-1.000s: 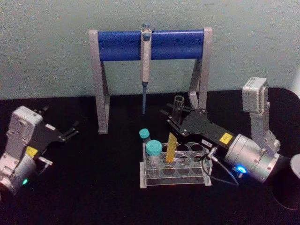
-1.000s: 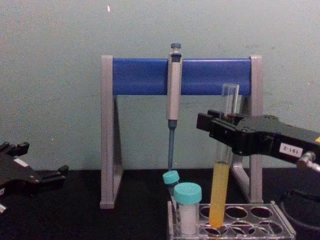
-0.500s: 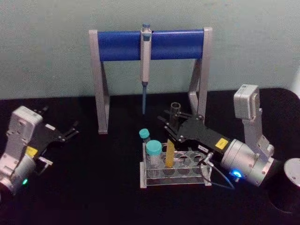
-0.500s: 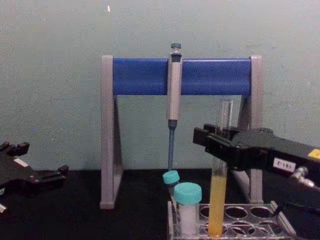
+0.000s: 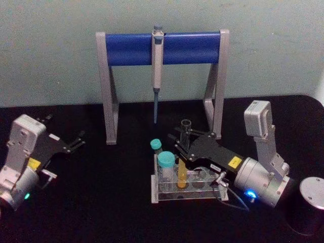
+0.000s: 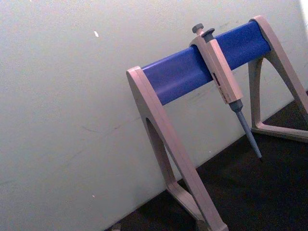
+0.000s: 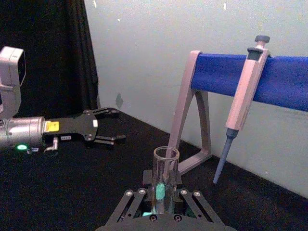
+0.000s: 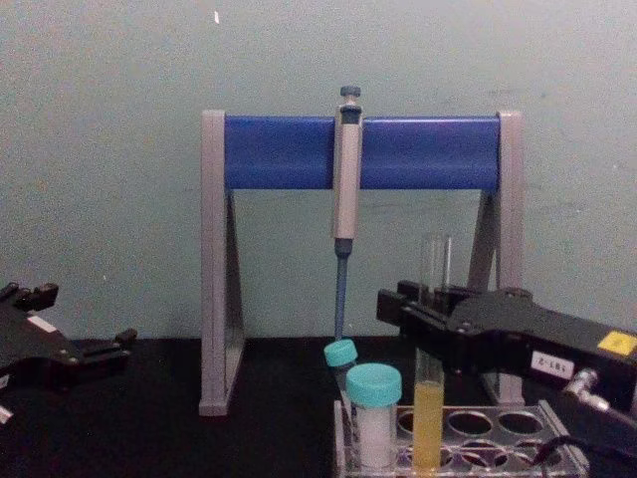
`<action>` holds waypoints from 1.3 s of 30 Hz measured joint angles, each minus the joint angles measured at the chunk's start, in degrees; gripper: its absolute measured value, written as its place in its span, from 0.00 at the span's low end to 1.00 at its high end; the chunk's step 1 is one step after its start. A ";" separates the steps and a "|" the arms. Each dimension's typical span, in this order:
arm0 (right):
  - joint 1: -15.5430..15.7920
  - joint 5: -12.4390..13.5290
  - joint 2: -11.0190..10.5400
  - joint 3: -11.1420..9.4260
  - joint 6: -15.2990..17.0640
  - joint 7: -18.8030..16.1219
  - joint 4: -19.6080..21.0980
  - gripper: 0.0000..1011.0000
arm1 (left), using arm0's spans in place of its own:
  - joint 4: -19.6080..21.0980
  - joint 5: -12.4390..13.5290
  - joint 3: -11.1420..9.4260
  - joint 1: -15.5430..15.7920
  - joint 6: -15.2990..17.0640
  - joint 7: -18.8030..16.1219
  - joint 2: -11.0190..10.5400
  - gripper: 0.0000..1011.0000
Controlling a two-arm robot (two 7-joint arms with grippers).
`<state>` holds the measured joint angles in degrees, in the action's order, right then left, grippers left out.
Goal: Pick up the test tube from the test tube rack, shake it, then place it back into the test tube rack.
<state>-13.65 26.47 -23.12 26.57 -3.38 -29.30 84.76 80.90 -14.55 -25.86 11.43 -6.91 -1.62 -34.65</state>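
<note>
R gripper [image 5: 180, 143] sits lower than 1 s ago & is still clamped on the test tube [image 8: 429, 403], gripping the clear glass above the yellow-orange liquid. Tube's upright now w/ its round bottom sunk into a hole of the test tube rack [image 5: 188, 196], where 1 s ago I saw the tip only at the hole tops; a teal-capped vial [image 8: 374, 398] stands just beside it, robot's left. L gripper [image 5: 77, 142] hasn't moved, fingers spread, parked well off left over the black table [image 5: 111, 202].
</note>
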 joint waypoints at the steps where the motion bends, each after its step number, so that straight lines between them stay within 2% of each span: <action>1: 0.02 -0.20 0.11 0.04 -0.14 -0.01 -0.27 0.23 | 0.00 0.00 0.00 0.00 0.00 0.00 0.00 0.99; 13: 0.12 -1.12 0.97 0.15 -0.61 -0.12 -1.97 0.23 | 0.00 0.00 0.00 0.00 0.00 0.00 0.00 0.99; 39: 0.28 -1.86 1.52 -0.05 -0.26 -0.08 -2.56 0.23 | 0.00 0.00 0.00 0.00 0.00 0.00 0.00 0.99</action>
<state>-13.38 24.61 -21.61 26.52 -3.64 -29.38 82.20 80.90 -14.55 -25.86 11.43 -6.91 -1.62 -34.65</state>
